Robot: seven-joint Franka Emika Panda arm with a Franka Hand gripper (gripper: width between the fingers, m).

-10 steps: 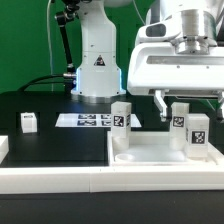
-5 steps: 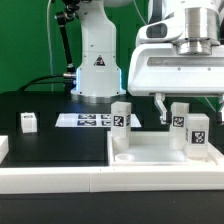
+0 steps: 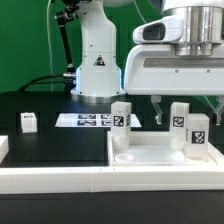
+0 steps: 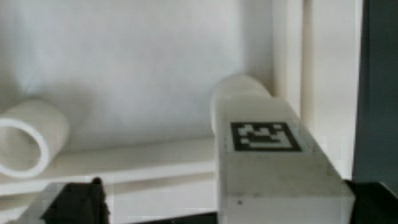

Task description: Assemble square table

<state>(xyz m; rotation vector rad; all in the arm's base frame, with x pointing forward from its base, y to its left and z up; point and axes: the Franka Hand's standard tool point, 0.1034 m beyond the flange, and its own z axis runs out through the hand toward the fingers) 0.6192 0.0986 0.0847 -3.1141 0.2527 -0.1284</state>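
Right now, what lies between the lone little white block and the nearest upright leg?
The marker board lies flat between the lone block and that leg, as seen in the exterior view.

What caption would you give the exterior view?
Open gripper hangs over three upright legs on the white slab; a fourth leg sits apart on the black table.

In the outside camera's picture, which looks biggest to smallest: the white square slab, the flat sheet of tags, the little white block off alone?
1. Square slab.
2. Marker board, lying farther back, so likely larger than it looks.
3. Lone leg block.
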